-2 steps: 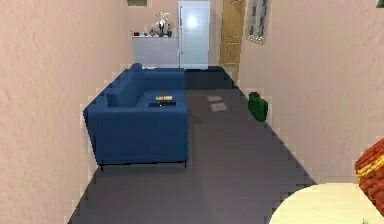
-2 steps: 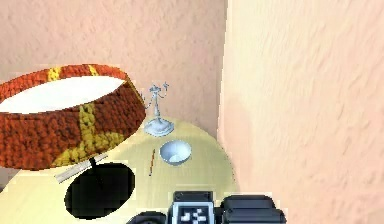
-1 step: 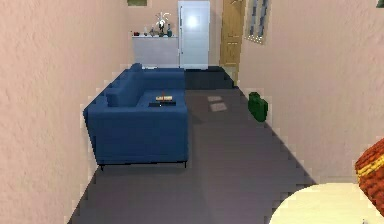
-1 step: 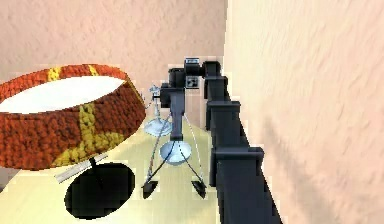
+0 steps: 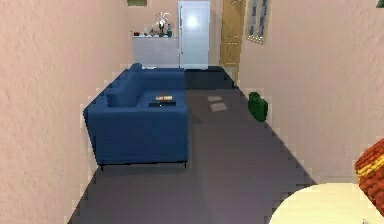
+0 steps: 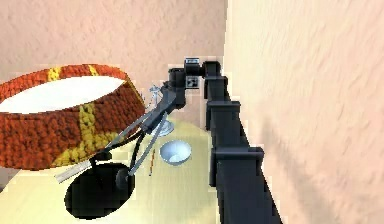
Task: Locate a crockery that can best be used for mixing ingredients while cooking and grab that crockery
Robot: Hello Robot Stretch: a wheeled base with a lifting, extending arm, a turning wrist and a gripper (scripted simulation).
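Bowl (image 6: pixel 176 152) sits on the table (image 6: pixel 175 196), gripper (image 6: pixel 152 125) close by.
Forward view: blue sofa (image 5: pixel 140 115) at left, white fridge (image 5: pixel 194 35) at the far end, green object (image 5: pixel 258 106) against the right wall, table corner bottom right. Arm side view: lamp (image 6: pixel 60 115) at left, then gripper, small pale bowl, arm (image 6: pixel 235 150) to its right. Can't tell the finger state or whether anything's held.
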